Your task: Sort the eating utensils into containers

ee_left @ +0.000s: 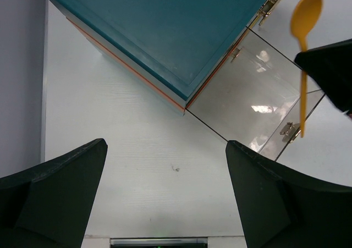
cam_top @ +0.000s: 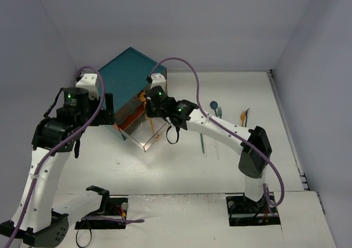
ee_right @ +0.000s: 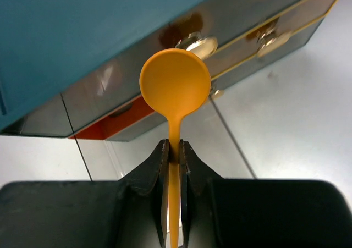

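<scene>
Right gripper: the right gripper (ee_right: 171, 155) has its fingers pressed together on the handle of an orange spoon (ee_right: 174, 83), pinching it just below the bowl
Orange spoon: the round bowl sticks out past the fingertips and the handle runs back between the two black fingers; in the left wrist view it hangs over the pulled-out clear drawer (ee_left: 247, 99), its bowl toward the chest side and its handle tip near the drawer's gold front fitting (ee_left: 289, 131)
Left gripper: the left gripper (ee_left: 166, 146) is spread wide with nothing between the fingers, hovering over bare table just beside the chest and the open drawer
Chest: the teal chest (cam_top: 127, 75) stands at the back left of the table (cam_top: 165, 168), turned at an angle, with an orange-brown edge (ee_left: 132, 72) showing under its top
Drawers: one clear drawer is drawn out toward the arms; in the right wrist view the shut fronts behind the spoon carry small gold knobs (ee_right: 198, 44)
Other utensils: a blue spoon (cam_top: 214, 105), an orange-gold piece (cam_top: 244, 116) and a slim clear piece (cam_top: 204, 141) lie on the table to the right of the open drawer, apart from both grippers
Inside the open drawer: nothing lies in it
</scene>
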Controlling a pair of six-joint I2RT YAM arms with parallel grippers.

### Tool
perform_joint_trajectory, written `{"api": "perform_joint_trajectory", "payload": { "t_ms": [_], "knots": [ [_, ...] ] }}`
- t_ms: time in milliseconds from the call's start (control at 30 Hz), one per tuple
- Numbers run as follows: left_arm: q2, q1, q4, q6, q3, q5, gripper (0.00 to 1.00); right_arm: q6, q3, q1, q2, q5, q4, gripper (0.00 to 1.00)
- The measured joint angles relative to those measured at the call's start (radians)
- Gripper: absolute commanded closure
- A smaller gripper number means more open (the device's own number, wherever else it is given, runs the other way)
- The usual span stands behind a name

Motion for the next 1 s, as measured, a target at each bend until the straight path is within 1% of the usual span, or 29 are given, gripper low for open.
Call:
{"api": "perform_joint_trajectory", "payload": {
  "t_ms": [100,167,233,267,367,500,667,867,1000],
  "knots": [
    [-0.005,0.000,0.000,0.000,0.000,0.004,0.12,0.053,-0.004,0.024,0.026,0.031,0.002,0.95],
    [-0.010,0.000,0.000,0.000,0.000,0.005,0.12,0.080,-0.011,0.036,0.029,0.045,0.008,0.87],
    [-0.014,0.000,0.000,0.000,-0.001,0.006,0.12,0.098,-0.021,0.042,0.029,0.055,0.015,0.73],
    [-0.015,0.000,0.000,0.000,-0.001,0.007,0.12,0.103,-0.026,0.045,0.029,0.057,0.017,0.67],
    [-0.017,0.000,0.000,0.000,-0.005,0.011,0.12,0.107,-0.051,0.047,0.027,0.069,0.026,0.59],
    [-0.016,0.000,-0.001,-0.001,-0.017,0.017,0.12,0.088,-0.133,0.046,-0.007,0.098,0.031,0.56],
    [-0.011,0.000,0.000,-0.001,-0.017,0.023,0.12,0.056,-0.250,0.023,-0.123,0.129,0.012,0.55],
    [-0.003,0.000,0.000,-0.001,-0.017,0.029,0.12,0.055,-0.407,-0.073,-0.303,0.157,-0.006,0.55],
    [0.006,0.000,0.000,-0.003,-0.017,0.033,0.12,0.073,-0.537,-0.139,-0.363,0.168,-0.011,0.55]
  ]
}}
